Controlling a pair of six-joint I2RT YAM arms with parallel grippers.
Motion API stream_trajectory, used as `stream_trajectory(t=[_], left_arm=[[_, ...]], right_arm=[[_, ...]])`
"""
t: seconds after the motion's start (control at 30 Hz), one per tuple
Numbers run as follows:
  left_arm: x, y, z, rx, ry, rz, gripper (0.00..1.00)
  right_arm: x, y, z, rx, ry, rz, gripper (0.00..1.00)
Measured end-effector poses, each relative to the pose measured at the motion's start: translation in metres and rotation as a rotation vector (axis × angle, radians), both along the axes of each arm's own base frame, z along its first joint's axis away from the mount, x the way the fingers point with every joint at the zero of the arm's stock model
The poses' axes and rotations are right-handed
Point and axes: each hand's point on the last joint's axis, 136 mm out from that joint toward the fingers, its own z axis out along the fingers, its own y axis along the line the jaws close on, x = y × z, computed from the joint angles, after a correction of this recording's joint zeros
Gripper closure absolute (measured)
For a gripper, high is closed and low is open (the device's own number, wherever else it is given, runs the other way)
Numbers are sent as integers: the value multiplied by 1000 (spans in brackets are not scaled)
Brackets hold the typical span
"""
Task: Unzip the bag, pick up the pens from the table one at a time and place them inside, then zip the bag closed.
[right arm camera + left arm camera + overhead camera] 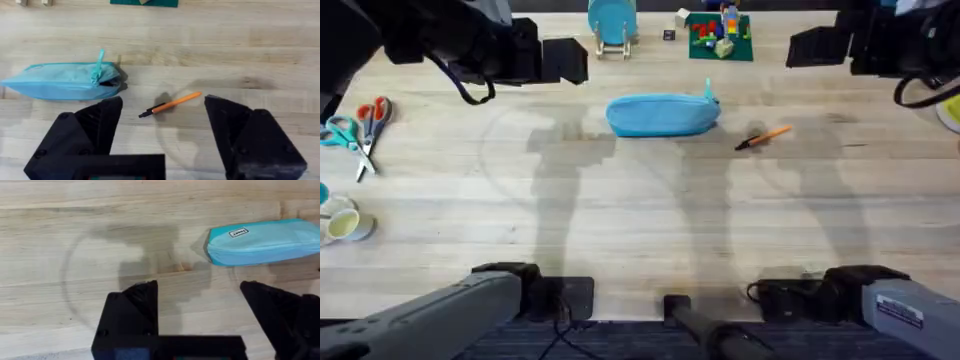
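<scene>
Light blue bag (662, 114) partly unzipped beside orange pen (763, 137) on table (640, 220); left gripper (200, 292) spread, right gripper (162, 107) spread above pen

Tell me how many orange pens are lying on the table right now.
1. The single orange pen lies on the table just right of the blue bag, apart from it, black tip pointing left. Others could be hidden behind the raised arms.
</scene>
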Motion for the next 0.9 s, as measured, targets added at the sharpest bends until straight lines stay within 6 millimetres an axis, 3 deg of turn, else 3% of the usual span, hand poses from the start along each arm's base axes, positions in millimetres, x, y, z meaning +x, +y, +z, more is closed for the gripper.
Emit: stream_trajectory(t=[0.43,0.67,0.9], left_arm=[[0,-1,0,9,-6,-33,6],[-1,-10,6,-2,-69,-260,8],[5,-2,23,-42,-218,-445,8]], right_arm=[[0,0,0,0,0,0,5],[0,0,0,0,0,0,4],[0,0,0,0,0,0,4]])
